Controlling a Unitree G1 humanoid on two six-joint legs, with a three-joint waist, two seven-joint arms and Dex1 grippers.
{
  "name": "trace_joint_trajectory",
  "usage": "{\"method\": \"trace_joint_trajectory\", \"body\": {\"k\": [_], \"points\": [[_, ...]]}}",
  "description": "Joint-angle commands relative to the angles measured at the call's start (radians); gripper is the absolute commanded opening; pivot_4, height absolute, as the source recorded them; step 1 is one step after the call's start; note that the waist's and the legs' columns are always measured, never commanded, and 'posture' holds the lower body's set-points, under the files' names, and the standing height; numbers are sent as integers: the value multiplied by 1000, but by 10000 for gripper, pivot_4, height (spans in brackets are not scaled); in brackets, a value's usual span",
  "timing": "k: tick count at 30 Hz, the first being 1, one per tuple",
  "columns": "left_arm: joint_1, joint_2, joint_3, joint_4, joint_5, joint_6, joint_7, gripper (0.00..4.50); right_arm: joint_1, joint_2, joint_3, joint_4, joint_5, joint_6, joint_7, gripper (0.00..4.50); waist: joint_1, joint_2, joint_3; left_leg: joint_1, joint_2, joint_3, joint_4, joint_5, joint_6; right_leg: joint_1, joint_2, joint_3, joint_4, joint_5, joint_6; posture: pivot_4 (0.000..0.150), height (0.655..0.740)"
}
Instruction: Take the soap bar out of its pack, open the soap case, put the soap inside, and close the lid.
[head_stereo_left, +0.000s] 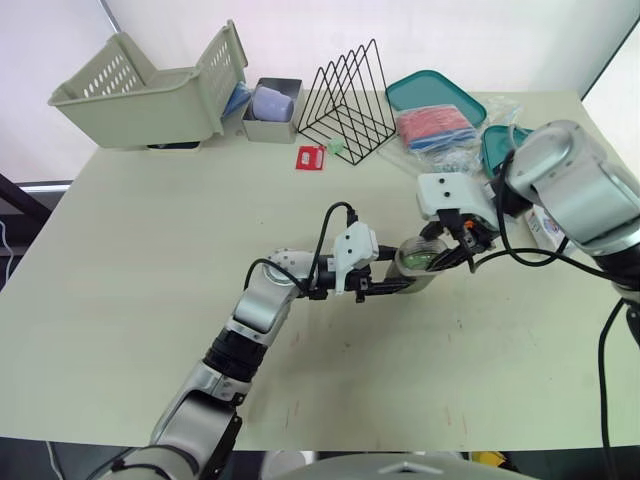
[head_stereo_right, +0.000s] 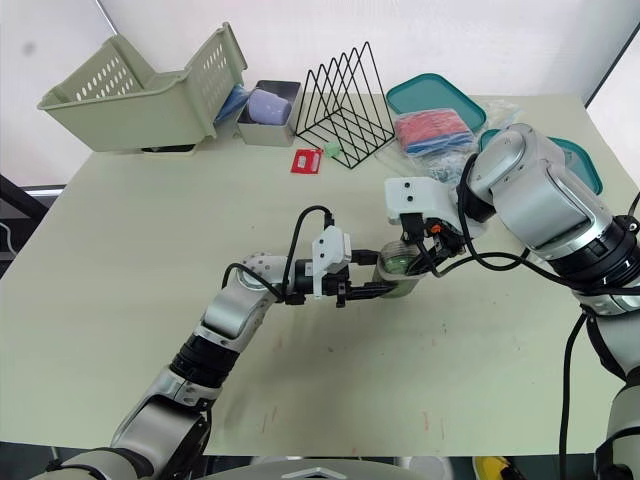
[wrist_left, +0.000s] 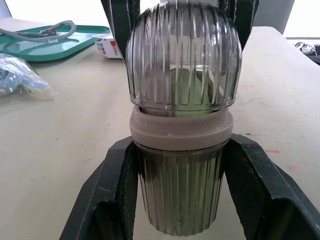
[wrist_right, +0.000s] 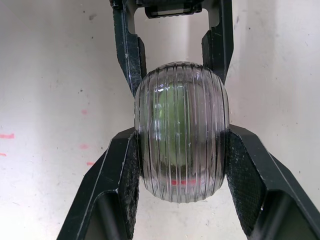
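Two grippers on one object: the soap case, a clear ribbed capsule, sits mid-right on the worktop, well apart from the wire rack and the teal trays at the back. The left gripper pinches the lower half, one finger on each flank below the beige collar. The right gripper pinches the domed lid from the opposite side, fingers tight against its ribs. The green soap bar shows through the plastic, so it's inside. The lid isn't fully seated on the collar; a gap shows below its rim, so it's not latched. Handling guess: light, stiff, thin hard plastic, glossy, so likely slippery. The ribs run lengthwise and probably won't stop it sliding out along its length. It may crack or pop open if squeezed hard. Best hold looks like the broad flanks on both sides of the collar, pressing the halves together, moderate force.
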Motion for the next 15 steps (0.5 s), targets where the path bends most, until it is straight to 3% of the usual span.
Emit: {"method": "trace_joint_trajectory", "body": {"k": [1,14,15], "points": [[-10,-6,1,-55,-13,-22,0,20218,-6,-2,-7,-23,1,0,-5,18100,0,0,0,0,0,0,0,0,0,0,0,0,0,0,0,1500,7400],[-7,-7,-1,-62,-15,-18,4,20218,-4,1,4,0,0,1,-9,18100,0,0,0,0,0,0,0,0,0,0,0,0,0,0,0,1500,7400],[-7,-6,-1,-63,-15,-18,4,20218,-5,2,3,1,0,1,-9,28384,0,0,0,0,0,0,0,0,0,0,0,0,0,0,0,1500,7400]]}}
